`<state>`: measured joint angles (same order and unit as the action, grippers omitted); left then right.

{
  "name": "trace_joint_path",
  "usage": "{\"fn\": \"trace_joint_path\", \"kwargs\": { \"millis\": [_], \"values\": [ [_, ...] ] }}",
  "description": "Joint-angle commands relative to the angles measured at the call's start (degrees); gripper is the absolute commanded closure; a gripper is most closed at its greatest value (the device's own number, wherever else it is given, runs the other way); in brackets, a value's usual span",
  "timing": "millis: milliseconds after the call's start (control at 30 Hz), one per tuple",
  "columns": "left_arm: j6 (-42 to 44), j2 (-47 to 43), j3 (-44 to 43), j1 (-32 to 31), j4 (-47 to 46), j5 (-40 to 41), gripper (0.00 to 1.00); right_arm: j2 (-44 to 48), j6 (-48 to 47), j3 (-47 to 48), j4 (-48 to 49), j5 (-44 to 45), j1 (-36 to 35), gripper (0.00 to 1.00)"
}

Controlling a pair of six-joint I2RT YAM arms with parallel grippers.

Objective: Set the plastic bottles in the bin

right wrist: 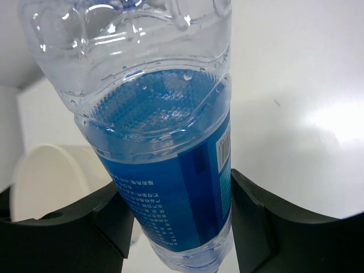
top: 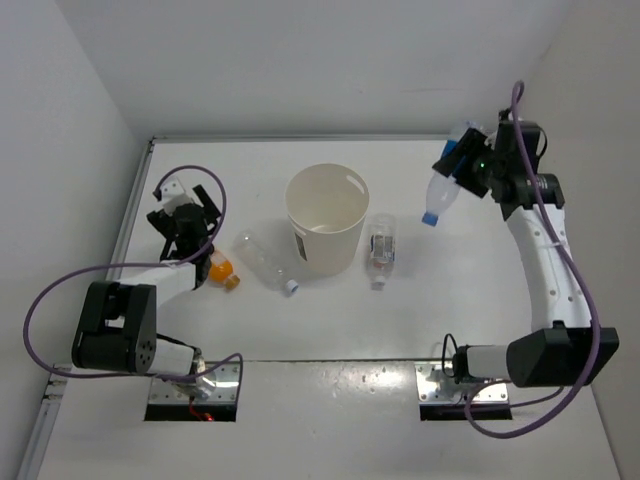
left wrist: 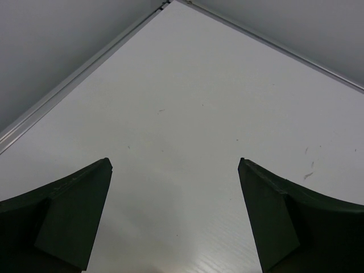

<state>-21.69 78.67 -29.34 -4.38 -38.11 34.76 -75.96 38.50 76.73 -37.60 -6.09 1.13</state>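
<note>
The cream-white bin (top: 327, 217) stands upright mid-table; its rim also shows in the right wrist view (right wrist: 48, 176). My right gripper (top: 470, 165) is shut on the blue-labelled bottle (top: 442, 193), held in the air right of the bin, blue cap tilted down; it fills the right wrist view (right wrist: 159, 142). A clear bottle (top: 266, 262) lies left of the bin and another clear bottle (top: 380, 251) lies right of it. The short orange bottle (top: 221, 270) lies beside my left gripper (top: 185, 228), which is open and empty over bare table (left wrist: 175, 165).
White walls close in the table at the back and both sides. A metal rail (left wrist: 79, 74) runs along the left table edge. Cables loop around both arm bases at the near edge.
</note>
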Motion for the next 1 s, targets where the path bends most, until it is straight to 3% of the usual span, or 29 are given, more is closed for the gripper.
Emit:
{"fn": "trace_joint_path", "kwargs": {
  "millis": [0, 200, 400, 633, 833, 967],
  "values": [
    [-0.02, 0.69, -3.61, 0.69, 0.23, -1.01, 0.00, 0.30, -2.29, 6.93, 1.92, -2.34, -1.47, 1.00],
    [-1.24, 3.76, -8.71, 0.69, 7.95, -0.49, 0.00, -3.74, -0.27, 16.24, 6.93, -5.95, -9.11, 1.00],
    [-3.61, 5.26, -10.91, 0.69, 10.95, 2.32, 0.00, -14.01, -2.11, 29.15, 4.92, -1.65, -18.87, 1.00],
    [-4.32, 5.26, -11.44, 0.69, 11.48, 3.55, 0.00, -20.36, -4.05, 28.66, 4.29, 5.46, -30.12, 0.99],
    [-5.38, 4.73, -10.82, 0.69, 11.48, 4.17, 0.00, -24.05, -5.80, 29.35, 1.31, 10.91, -35.31, 0.81],
    [-5.90, 4.73, -10.30, 0.69, 11.48, 4.17, 0.00, -25.11, -5.81, 31.38, 0.08, 12.85, -36.45, 0.61]
  ]
}}
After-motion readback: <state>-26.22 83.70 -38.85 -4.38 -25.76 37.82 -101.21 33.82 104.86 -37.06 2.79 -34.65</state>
